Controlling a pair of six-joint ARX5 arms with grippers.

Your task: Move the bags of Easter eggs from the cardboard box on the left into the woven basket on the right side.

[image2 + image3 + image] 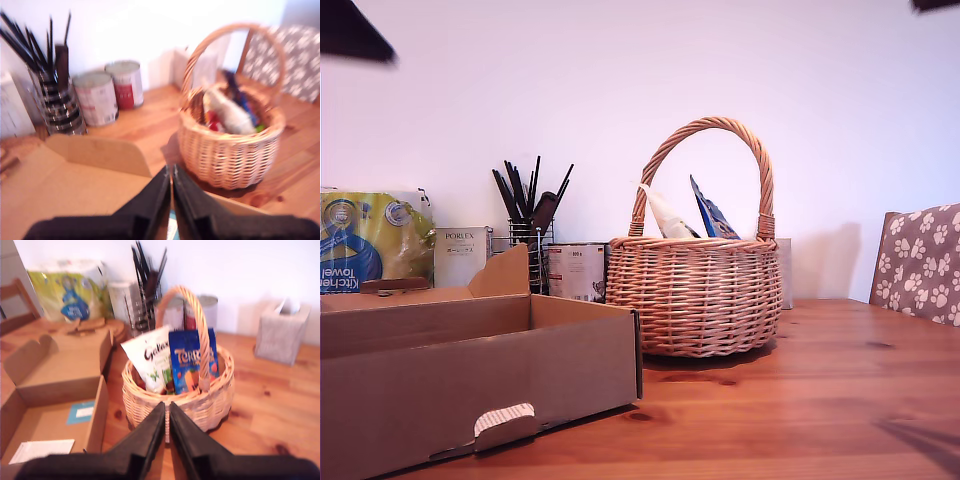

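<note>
The woven basket stands mid-table, to the exterior view's right of the cardboard box. A white bag and a dark blue bag stick up out of it. The second wrist view shows them as a white "Galaxy" bag and a blue "Terry's" bag inside the basket. My second gripper is shut and empty, just short of the basket's near wall. My first gripper is shut and empty above the box, with the basket and its bags ahead.
Behind the box stand a kitchen towel pack, a white Porlex carton, a wire holder of black utensils and tins. A paw-print cushion is at the exterior view's right. A tissue box sits beyond the basket. Paper lies in the box.
</note>
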